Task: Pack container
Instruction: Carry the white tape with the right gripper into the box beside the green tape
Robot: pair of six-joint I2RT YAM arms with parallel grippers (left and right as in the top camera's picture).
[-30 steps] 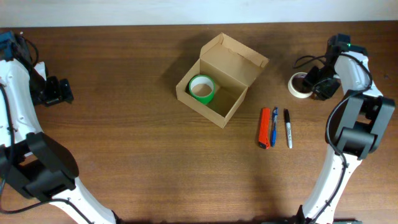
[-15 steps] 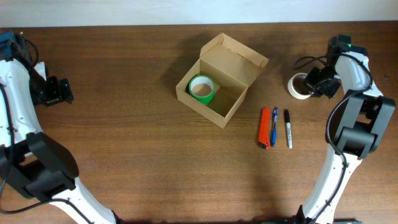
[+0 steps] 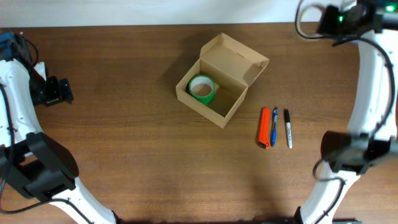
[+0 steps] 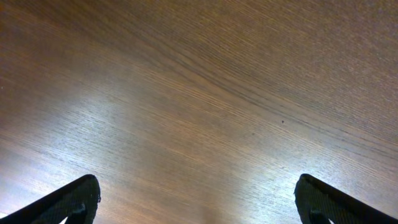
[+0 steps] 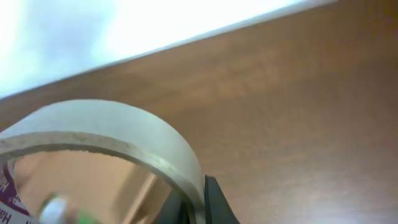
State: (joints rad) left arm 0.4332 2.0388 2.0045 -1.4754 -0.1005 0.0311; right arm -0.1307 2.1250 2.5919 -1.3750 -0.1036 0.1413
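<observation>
One container (image 3: 231, 62), two tape rolls (image 3: 201, 88), two pens (image 3: 273, 127), one box cutter

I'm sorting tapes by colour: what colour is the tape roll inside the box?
The tape roll is green, clearest in the overhead view.

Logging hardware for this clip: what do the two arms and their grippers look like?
Both arms have white rounded links with black joints. The left arm ends in the left gripper, all black, with blunt fingertips. The right arm carries a green light and a looping black cable near its wrist.
</observation>
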